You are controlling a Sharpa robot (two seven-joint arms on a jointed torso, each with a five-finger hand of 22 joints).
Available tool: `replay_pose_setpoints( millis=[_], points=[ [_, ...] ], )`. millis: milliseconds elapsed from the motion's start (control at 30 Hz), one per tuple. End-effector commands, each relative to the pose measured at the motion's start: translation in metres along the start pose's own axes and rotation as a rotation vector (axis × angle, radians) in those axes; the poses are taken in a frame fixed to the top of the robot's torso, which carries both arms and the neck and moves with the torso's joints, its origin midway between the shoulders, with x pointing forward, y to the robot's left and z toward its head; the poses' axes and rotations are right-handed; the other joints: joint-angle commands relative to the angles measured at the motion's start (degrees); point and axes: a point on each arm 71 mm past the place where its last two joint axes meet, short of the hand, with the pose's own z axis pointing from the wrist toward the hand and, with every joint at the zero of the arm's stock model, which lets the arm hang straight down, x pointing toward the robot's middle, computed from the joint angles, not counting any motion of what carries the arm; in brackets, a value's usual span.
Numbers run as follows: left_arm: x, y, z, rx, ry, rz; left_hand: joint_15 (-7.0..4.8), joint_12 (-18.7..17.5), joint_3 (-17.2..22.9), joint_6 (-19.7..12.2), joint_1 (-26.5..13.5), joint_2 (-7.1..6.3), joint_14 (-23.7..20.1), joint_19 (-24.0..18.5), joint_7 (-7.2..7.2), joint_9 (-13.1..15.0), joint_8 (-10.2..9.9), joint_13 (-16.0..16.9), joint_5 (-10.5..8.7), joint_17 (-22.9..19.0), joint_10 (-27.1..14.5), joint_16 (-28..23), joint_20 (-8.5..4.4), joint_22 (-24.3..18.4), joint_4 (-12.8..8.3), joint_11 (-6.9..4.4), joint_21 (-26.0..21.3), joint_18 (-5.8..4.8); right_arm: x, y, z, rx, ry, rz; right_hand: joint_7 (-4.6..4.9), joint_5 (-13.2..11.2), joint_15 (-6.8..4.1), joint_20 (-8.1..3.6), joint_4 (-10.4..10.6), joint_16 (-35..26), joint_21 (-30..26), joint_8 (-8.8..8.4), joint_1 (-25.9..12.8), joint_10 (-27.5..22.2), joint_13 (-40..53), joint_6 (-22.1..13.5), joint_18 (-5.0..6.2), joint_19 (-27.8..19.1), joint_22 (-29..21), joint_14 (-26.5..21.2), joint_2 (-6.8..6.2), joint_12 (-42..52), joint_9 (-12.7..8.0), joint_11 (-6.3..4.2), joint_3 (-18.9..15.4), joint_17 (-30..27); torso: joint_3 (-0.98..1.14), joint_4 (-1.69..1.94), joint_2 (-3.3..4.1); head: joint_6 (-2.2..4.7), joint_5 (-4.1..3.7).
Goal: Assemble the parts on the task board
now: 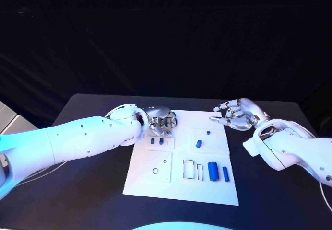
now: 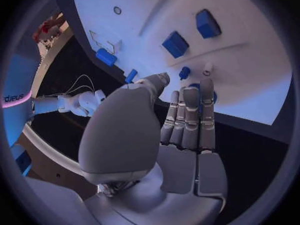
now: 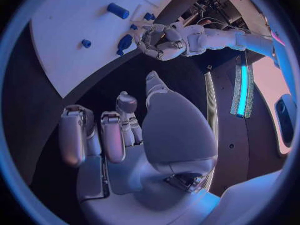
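Cylinders first, nearest the robot: two blue upright-lying cylinders (image 1: 213, 171) sitting side by side at the near right part of the task board (image 1: 181, 191), the thinner one (image 1: 226, 173) just beside the thicker. Lying beside them, outlined rectangular slots (image 1: 189, 169) and a larger square recess with a small ring mark (image 1: 155, 170).

Farther up the board: two small blue blocks (image 1: 157, 141) resting in a shallow recess, well apart from a small blue peg (image 1: 198, 143) near the board's middle.

Left hand (image 1: 161, 120) hovering over the board's far left corner, fingers curled downward and close together; left wrist view showing fingers (image 2: 189, 120) straight and side by side above a blue ring-like part (image 2: 201, 92); whether touching or grasping, cannot tell.

Right hand (image 1: 237, 114) hanging off the board's far right corner, above the black table (image 1: 90, 191), fingers apart and loosely bent, grasping nothing.
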Motion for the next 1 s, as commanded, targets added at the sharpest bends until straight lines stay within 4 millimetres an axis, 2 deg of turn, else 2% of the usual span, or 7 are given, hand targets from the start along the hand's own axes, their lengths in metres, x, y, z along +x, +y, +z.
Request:
replay_pose_setpoints(
  millis=[33, 333, 400, 533, 700, 833, 1000],
  points=[
    [0.004, 0.002, 0.003, -0.037, 0.056, 0.067, -0.02, 0.53, -0.41, 0.77, -0.49, 0.04, 1.48, 0.54, -0.32, -0.34, -0.31, -0.09, -0.26, 2.12, 0.62, 2.13, -0.02, 0.44, -0.12, -0.16, 0.77, 0.77, 0.001, 0.002, 0.0, -0.019, -0.001, 0.0, 0.05, 0.21, -0.16, -0.26, 0.04, -0.55, -0.8, 0.26, 0.51, -1.37, -2.27, -0.27, 0.74, 0.91, 8.89, 4.38, 0.0, -2.46, -0.05, -0.1, 0.26, 8.29, 0.0, 0.05, -0.04, -0.08, -0.1],
    [0.006, 0.003, 0.009, -0.061, 0.072, 0.086, -0.15, 1.12, 0.24, 1.9, -0.05, 0.34, 2.82, 1.81, -0.72, -0.96, -0.54, -0.19, -0.13, 4.59, 1.02, 5.04, -0.11, 2.83, -0.45, -0.35, 2.97, 0.46, 0.001, 0.002, 0.0, -0.021, -0.001, 0.002, 0.05, 0.21, -0.16, -0.28, 0.04, -0.89, -1.72, 0.31, 0.55, -2.53, -4.55, -0.37, 0.92, 0.56, 8.43, 4.19, -0.03, -4.87, -0.07, -0.09, 0.27, 7.7, -0.03, 0.05, 0.03, -0.17, -0.16],
    [0.006, 0.004, 0.01, -0.067, 0.075, 0.089, -0.25, 1.32, 0.88, 2.41, 0.16, 0.44, 3.84, 3.17, -0.71, -1.26, -0.74, -0.26, -0.15, 6.18, 1.3, 6.48, -0.19, 4.85, -0.61, -0.46, 4.66, 0.12, 0.001, 0.002, 0.0, -0.021, 0.0, 0.002, 0.05, 0.21, -0.16, -0.28, 0.04, -0.89, -1.72, 0.31, 0.55, -2.53, -4.55, -0.37, 0.92, 0.56, 8.43, 4.19, -0.03, -4.87, -0.07, -0.09, 0.27, 7.7, -0.03, 0.05, 0.03, -0.2, -0.15],
    [0.006, 0.004, 0.01, -0.073, 0.075, 0.091, -0.34, 1.47, 1.29, 2.86, 0.18, 0.43, 4.16, 3.58, -0.76, -1.46, -0.87, -0.31, -0.19, 6.54, 1.63, 7.1, -0.26, 5.63, -0.69, -0.57, 5.39, 0.02, 0.001, 0.002, 0.0, -0.021, 0.0, 0.003, 0.05, 0.21, -0.17, -0.28, 0.05, -0.95, -1.88, 0.31, 0.55, -2.63, -4.77, -0.39, 0.95, 0.49, 8.34, 4.15, -0.02, -5.09, -0.07, -0.09, 0.27, 7.57, -0.01, 0.06, -0.01, -0.31, -0.21],
    [0.007, 0.004, 0.011, -0.072, 0.075, 0.093, -0.89, 1.84, 3.15, 4.49, 0.85, 0.88, 6.38, 5.98, -0.86, -1.97, -1.24, -0.46, -0.26, 9.51, 3.41, 9.55, -0.65, 9.28, -1.38, -1.21, 8.5, -0.56, 0.001, 0.003, 0.0, -0.021, 0.001, 0.003, 0.05, 0.21, -0.17, -0.28, 0.05, -0.95, -1.88, 0.31, 0.55, -2.63, -4.77, -0.39, 0.95, 0.49, 8.34, 4.15, -0.02, -5.09, -0.07, -0.09, 0.27, 7.57, -0.04, 0.1, -0.04, -0.34, -0.29],
    [0.007, 0.002, 0.012, -0.064, 0.077, 0.088, -1.2, 1.77, 4.43, 5.7, 1.24, 1.46, 7.1, 5.8, -0.95, -2.13, -1.35, -0.63, -0.32, 10.36, 4.61, 10.38, -0.89, 9.74, -1.86, -1.59, 9.07, -0.55, 0.002, 0.003, 0.0, -0.022, 0.003, 0.003, 0.05, 0.21, -0.17, -0.28, 0.05, -0.96, -1.86, 0.31, 0.55, -2.67, -4.87, -0.39, 0.95, 0.5, 8.35, 4.15, -0.02, -5.2, -0.07, -0.09, 0.28, 7.57, 0.0, 0.08, -0.06, -0.39, -0.27],
    [0.008, -0.001, 0.014, -0.051, 0.082, 0.082, -1.41, 0.07, 5.97, 7.37, 0.56, 1.35, 7.77, 5.5, -1.15, -2.62, -2.26, -1.6, -0.45, 10.97, 6.09, 11.34, -1.18, 10.99, -2.53, -1.79, 10.22, -0.69, 0.002, 0.003, 0.0, -0.022, 0.006, 0.004, 0.03, 0.22, -0.18, -0.29, 0.04, -0.96, -1.79, 0.36, 0.57, -2.61, -5.05, -0.35, 0.92, 0.55, 8.4, 4.15, 0.04, -5.31, -0.05, -0.11, 0.31, 7.59, -0.03, 0.06, -0.02, -0.49, -0.3]
  ],
)
